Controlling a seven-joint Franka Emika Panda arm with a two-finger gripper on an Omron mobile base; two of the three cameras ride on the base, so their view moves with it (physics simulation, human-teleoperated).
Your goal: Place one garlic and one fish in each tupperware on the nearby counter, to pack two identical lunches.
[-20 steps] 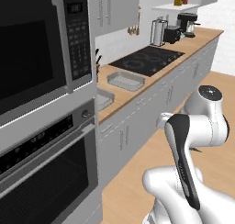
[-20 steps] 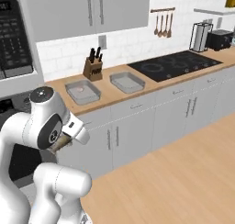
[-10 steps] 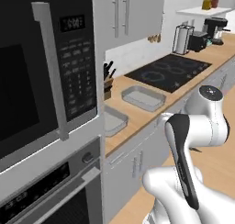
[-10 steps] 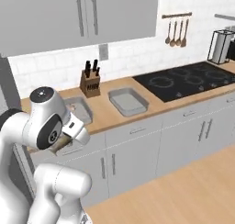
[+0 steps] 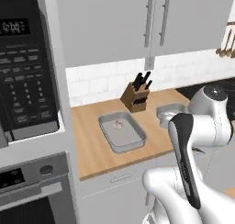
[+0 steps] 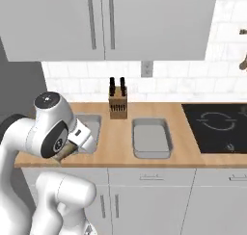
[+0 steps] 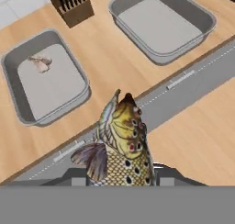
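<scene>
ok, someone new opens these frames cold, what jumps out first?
The spotted olive-brown fish, gripped in the hand and hanging over the front edge of the wooden counter. Next, the two grey tupperware trays on that counter: the one by the microwave holds a single garlic bulb, while the other, nearer the black cooktop, has nothing in it. A knife block stands behind them.

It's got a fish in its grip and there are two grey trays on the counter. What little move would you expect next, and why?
Probably a reach forward to carry the fish over the tupperware that already holds a garlic. The gripper is shut on the fish but hangs out in front of the counter, not above either container. That tray has a bulb and no fish, so adding one would complete a lunch.
</scene>
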